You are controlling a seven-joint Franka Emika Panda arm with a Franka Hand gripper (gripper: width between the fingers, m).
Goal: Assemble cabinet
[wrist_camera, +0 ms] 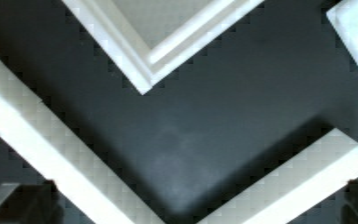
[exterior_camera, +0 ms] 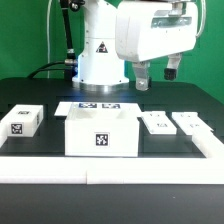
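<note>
The cabinet (exterior_camera: 100, 132), an open white box, is seen standing on the table (exterior_camera: 35, 148), below the gripper (exterior_camera: 156, 76) and off to the exterior view's left of it. The fingers (exterior_camera: 143, 80) are held apart, with nothing gripped, well above everything. Two panels (exterior_camera: 157, 122) are seen lying loose behind the spot beneath the fingers. Little assembly is therefore judged done, and both panels have yet to be fitted.

The exterior view faces the cabinet (exterior_camera: 100, 132) front-on from slightly above, at middling range, with the arm's base (exterior_camera: 100, 62) behind it. The wrist view looks down from close over the dark surface (wrist_camera: 194, 125); both views share that surface.
</note>
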